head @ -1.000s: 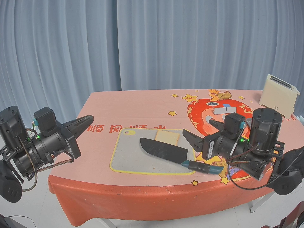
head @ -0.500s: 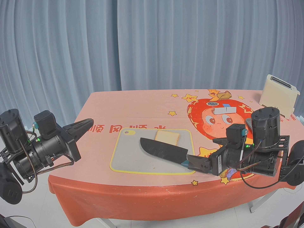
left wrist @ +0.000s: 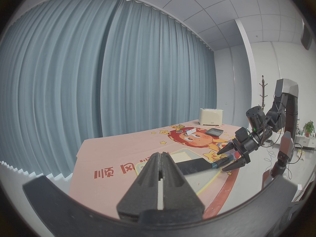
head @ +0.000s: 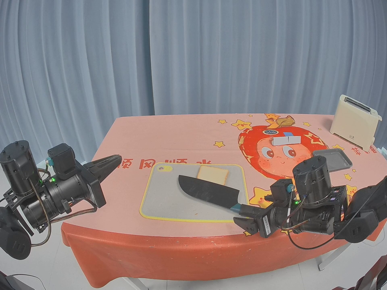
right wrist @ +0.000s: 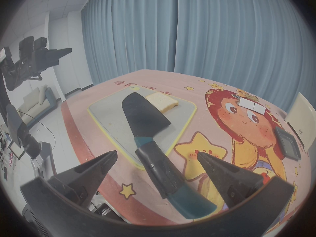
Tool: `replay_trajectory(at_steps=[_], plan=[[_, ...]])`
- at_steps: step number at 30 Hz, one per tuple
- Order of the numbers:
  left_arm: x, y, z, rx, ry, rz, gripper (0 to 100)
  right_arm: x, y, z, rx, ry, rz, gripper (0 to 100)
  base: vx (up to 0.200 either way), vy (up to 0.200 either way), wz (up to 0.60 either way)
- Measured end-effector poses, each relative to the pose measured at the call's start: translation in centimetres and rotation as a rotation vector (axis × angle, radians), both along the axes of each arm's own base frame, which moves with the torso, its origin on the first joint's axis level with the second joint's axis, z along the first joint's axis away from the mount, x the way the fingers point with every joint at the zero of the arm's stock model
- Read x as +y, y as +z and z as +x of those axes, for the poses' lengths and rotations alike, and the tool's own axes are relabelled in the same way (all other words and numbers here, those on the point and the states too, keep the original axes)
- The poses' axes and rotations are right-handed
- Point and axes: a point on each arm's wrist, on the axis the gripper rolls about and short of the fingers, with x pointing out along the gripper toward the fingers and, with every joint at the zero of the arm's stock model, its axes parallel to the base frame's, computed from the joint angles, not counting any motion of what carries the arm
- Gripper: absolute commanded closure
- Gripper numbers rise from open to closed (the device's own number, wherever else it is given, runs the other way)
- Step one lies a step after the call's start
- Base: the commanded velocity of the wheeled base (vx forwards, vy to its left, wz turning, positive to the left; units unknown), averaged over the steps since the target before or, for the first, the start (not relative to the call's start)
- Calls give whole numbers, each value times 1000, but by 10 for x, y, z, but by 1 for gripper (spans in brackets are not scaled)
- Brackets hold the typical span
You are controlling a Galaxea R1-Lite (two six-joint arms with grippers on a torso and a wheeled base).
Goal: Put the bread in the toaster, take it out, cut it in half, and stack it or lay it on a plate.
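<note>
A slice of bread [head: 213, 175] lies flat at the far corner of the grey, yellow-rimmed cutting board [head: 165, 198]. A black-bladed knife [head: 207, 191] rests across the board, its dark teal-tipped handle [right wrist: 164, 175] pointing at the table's front right. My right gripper [head: 244, 219] is open and low at the front edge, with one finger on each side of the handle [right wrist: 156, 155], not closed on it. My left gripper [head: 109, 162] is shut on nothing, held in the air off the table's left edge [left wrist: 160, 155]. The cream toaster [head: 355, 121] stands at the far right corner.
A small grey tray [head: 332, 160] lies on the cloth in front of the toaster. Two small white blocks [head: 286, 140] sit on the printed cartoon face. The orange cloth [head: 173, 141] is bare behind the board. A curtain hangs behind the table.
My right arm has dropped and swung toward the front edge, bringing its open fingers around the knife handle and uncovering the grey tray. The left gripper has barely shifted.
</note>
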Motion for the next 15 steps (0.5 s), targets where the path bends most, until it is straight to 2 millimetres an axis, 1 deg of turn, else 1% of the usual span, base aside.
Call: replay_trajectory(at_steps=[4, 5, 10, 15], plan=[[-1, -2, 1, 7, 0, 2, 100, 2, -6, 4, 3, -6, -18, 0, 0, 0, 0], [-1, -2, 1, 8, 0, 3, 100, 2, -8, 4, 5, -6, -23, 100, 0, 0, 0], [-1, -3, 2, 11, -1, 4, 100, 4, -13, 4, 20, 0, -37, 100, 0, 0, 0], [-1, -3, 2, 13, -1, 4, 100, 6, -13, 4, 17, 5, -35, 100, 0, 0, 0]])
